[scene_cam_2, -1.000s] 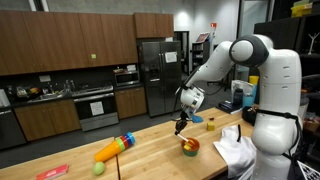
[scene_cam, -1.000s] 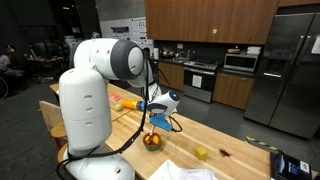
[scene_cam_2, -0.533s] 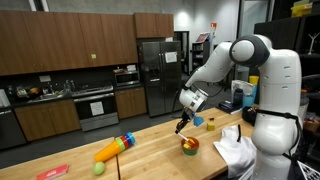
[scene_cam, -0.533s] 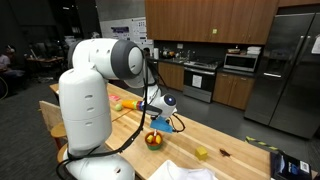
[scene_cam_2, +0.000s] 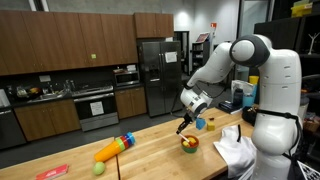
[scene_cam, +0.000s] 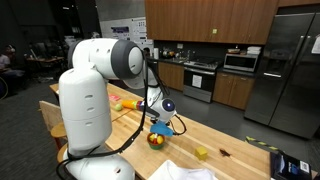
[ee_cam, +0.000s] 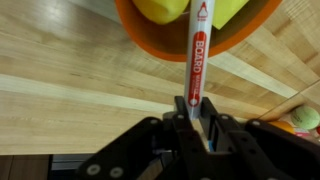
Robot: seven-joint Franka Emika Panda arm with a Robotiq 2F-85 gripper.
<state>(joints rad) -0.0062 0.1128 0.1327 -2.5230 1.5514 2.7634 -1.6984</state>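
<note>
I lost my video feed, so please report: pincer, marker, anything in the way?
Pincer shut on marker. Marker tip over orange bowl. Yellow pieces in bowl, under the tip.

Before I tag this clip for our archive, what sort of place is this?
A kitchen, probably a shared office or lab one: dark wood cabinets, a steel refrigerator and a stove along the wall, with a butcher-block counter in front.

Red-and-white marker (ee_cam: 198, 52) — gripped by the gripper (ee_cam: 196, 112), pointing down — its far end over the orange bowl (ee_cam: 148, 42).
</note>
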